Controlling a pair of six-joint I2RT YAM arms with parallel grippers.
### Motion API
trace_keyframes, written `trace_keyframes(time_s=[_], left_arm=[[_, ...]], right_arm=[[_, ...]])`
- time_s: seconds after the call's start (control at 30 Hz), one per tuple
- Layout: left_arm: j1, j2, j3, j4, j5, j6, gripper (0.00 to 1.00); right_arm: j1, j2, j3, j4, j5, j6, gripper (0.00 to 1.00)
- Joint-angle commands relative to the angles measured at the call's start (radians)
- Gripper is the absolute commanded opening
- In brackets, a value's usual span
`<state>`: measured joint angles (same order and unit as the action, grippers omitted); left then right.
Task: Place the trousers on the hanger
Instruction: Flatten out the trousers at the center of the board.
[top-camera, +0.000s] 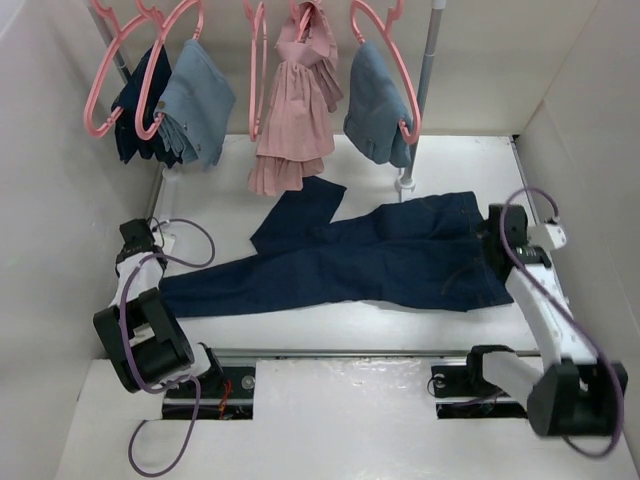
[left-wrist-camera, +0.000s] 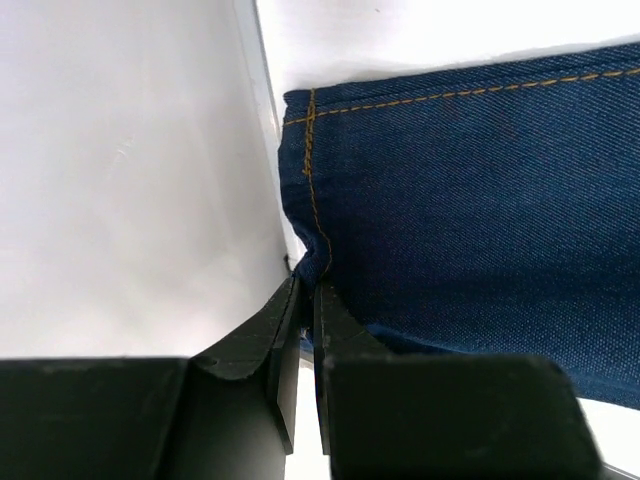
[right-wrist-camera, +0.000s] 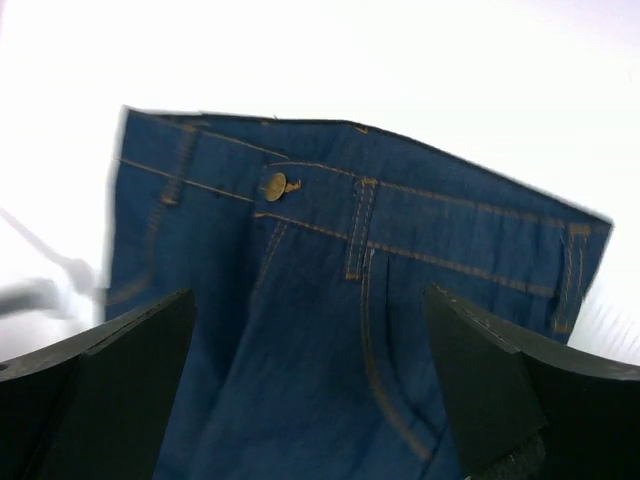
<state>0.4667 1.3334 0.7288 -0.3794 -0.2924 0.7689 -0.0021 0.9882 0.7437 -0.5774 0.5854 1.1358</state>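
Left end effector (left-wrist-camera: 305, 285): nearest the left wrist camera, its black fingers pressed together on the hem corner of one leg, the cloth bunched where they pinch it
Right end effector (right-wrist-camera: 308, 300): fingers spread wide – one at each side of the right wrist view – above the waistband, holding nothing
Trousers (top-camera: 380, 255): dark navy, lying flat across the table (top-camera: 300, 325), waist toward the right arm and legs running toward the left arm; one leg folds back toward the rail; orange stitching, belt loops and a brass button show at the waist
Hanger (top-camera: 258, 75): pink, seen edge-on on the rail at the far side, well apart from the trousers
Other garments: a pink dress (top-camera: 295, 100) and light denim pieces (top-camera: 200, 100) hang on pink hangers alongside – a darker piece at far left
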Motion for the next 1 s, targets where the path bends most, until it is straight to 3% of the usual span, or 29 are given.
trace_keyframes(time_s=[0.0,0.07,0.23,0.3,0.33,0.43,0.47,0.5,0.63,0.67,0.7,0.73,0.83,0.97], left_arm=[[0.004,0.003,0.023,0.039,-0.045,0.044,0.0],[0.004,0.003,0.023,0.048,-0.076,0.082,0.0],[0.004,-0.007,-0.029,0.082,-0.111,0.127,0.0],[0.004,-0.007,0.001,-0.002,-0.026,0.127,0.0],[0.004,-0.019,0.027,-0.042,0.025,0.11,0.21],[0.004,-0.049,0.169,-0.185,0.292,0.075,0.48],[0.004,-0.062,0.202,-0.203,0.355,0.075,0.64],[0.004,-0.062,0.233,-0.216,0.454,0.055,0.66],[-0.081,-0.074,0.288,-0.228,0.554,0.055,0.67],[-0.149,-0.092,0.264,-0.213,0.568,0.067,0.78],[-0.19,-0.102,0.245,-0.199,0.569,0.067,0.78],[-0.235,-0.102,0.227,-0.175,0.569,0.058,0.84],[-0.373,-0.071,0.161,-0.038,0.55,-0.1,0.86],[-0.453,0.024,0.15,0.091,0.55,-0.292,0.86]], right_arm=[[-0.028,0.229,0.138,0.157,-0.07,-0.287,1.0],[-0.054,0.332,0.239,0.133,-0.12,-0.298,1.0],[-0.119,0.551,0.281,0.168,-0.225,-0.309,1.0],[-0.148,0.598,0.281,0.168,-0.277,-0.298,1.0],[-0.163,0.613,0.281,0.159,-0.294,-0.283,1.0],[-0.226,0.624,0.226,0.168,-0.318,-0.216,1.0],[-0.226,0.624,0.226,0.168,-0.305,-0.215,1.0],[-0.226,0.61,0.226,0.168,-0.282,-0.215,0.98],[-0.184,0.569,0.259,0.12,-0.17,-0.231,0.98],[-0.159,0.543,0.291,0.12,-0.135,-0.284,0.98],[-0.133,0.534,0.308,0.145,-0.11,-0.327,0.98],[-0.109,0.533,0.325,0.169,-0.098,-0.378,0.98],[-0.075,0.607,0.423,0.241,-0.227,-0.531,0.98],[-0.084,0.835,0.666,0.091,-0.331,-0.554,0.98]])
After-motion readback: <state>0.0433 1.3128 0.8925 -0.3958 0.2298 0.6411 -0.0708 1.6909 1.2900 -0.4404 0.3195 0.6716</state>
